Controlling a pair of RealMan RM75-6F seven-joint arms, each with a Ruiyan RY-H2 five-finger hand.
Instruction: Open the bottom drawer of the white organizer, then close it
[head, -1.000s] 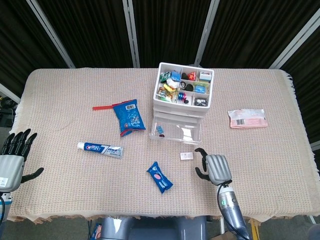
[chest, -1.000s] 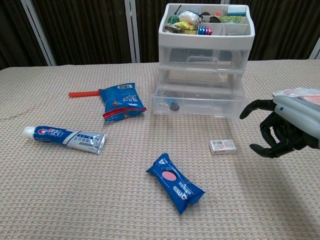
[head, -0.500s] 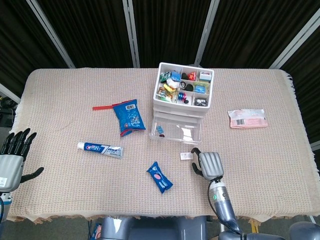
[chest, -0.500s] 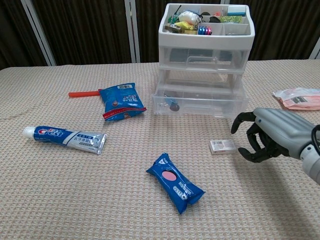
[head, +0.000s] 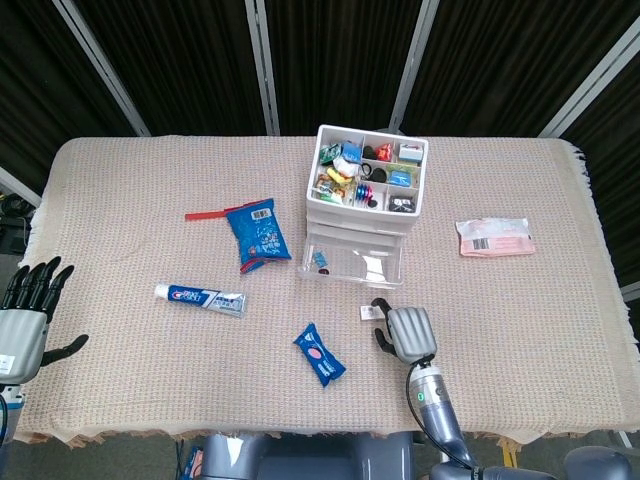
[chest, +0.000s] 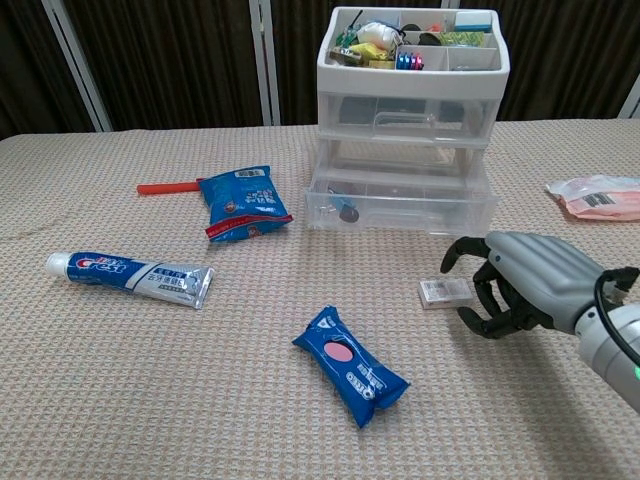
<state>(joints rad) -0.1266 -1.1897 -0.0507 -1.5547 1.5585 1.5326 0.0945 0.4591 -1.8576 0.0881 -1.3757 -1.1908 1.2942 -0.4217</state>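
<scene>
Bottom drawer (head: 352, 264) of the white organizer (head: 364, 186) is sitting pulled out toward you, so I'm reading the open step as done and picking up the small white box as the one you're working now. Your right robot hand (chest: 520, 283) is hovering low over the tabletop (head: 520, 320), holding nothing, fingers (chest: 470, 250) curled partway with a gap between them, pointing left. The drawer front is sitting just ahead of that robot hand and slightly to its left, near but not touching, as the head view shows. A small white box (chest: 446, 291) is lying right at the fingertips, between the robot hand and the drawer's line; can't tell if it's touching. For the next move you're needing to close the fingers around that box and grasp it. Left robot hand (head: 25, 318) is resting far off to the side, well apart from the drawer, fingers spread, carrying nothing.
</scene>
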